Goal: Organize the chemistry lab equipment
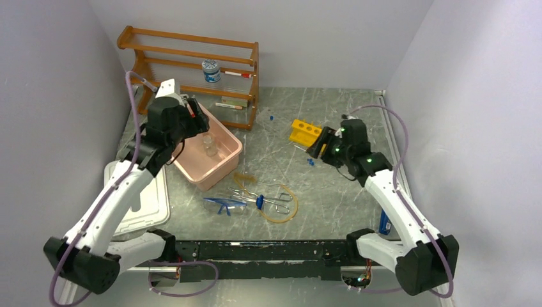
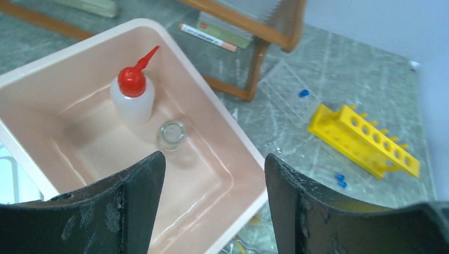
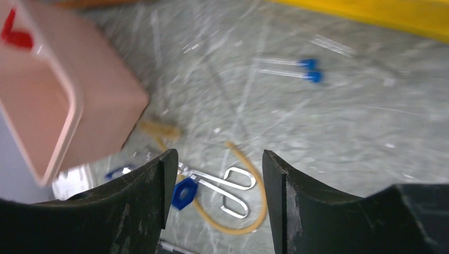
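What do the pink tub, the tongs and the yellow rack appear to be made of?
Pink tub: probably plastic, smooth and glossy; light streaks shine on its inner walls.
Tongs: metal, bright silver and reflective; the blue piece at the pivot is likely plastic.
Yellow rack: seemingly moulded plastic, evenly coloured, with a slight sheen.

No writing can be read in any view. The jar on the wooden shelf, upper left of the top view, carries a blue-and-white label, but its print is too small to make out. The pen lying under the shelf, top centre of the left wrist view, shows no legible marks either.
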Controlling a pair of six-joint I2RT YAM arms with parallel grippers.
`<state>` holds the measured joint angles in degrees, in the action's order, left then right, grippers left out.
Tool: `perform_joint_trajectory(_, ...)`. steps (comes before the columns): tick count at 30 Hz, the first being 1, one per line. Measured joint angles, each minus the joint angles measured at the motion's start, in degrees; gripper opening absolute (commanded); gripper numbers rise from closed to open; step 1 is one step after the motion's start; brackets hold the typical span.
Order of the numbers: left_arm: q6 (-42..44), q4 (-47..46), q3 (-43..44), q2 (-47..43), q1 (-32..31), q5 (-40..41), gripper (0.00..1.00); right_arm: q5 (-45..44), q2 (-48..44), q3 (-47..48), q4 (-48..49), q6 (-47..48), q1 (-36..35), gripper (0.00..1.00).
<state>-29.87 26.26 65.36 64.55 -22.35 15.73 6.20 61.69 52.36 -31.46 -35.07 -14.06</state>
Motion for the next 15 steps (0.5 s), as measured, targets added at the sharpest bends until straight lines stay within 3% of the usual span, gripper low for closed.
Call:
perform_joint_trajectory(9, 3.5, 7.7, 1.0, -9.4, 0.0, -8.8, 0.72, -1.7, 3.2, -1.8, 11.8, 4.1, -28.0, 0.62)
perform_joint_trajectory(13, 2.9, 10.6, -0.8, -13.0, 0.0, -9.0, 0.72, -4.4, 10.0, -1.7, 16.7, 6.4, -39.1, 0.45)
perform_joint_trajectory(15, 2.7, 12.0, -1.6, -14.4, 0.0, -9.0, 0.72, -5.8, 14.6, -1.2, 17.9, 7.6, -43.3, 0.44)
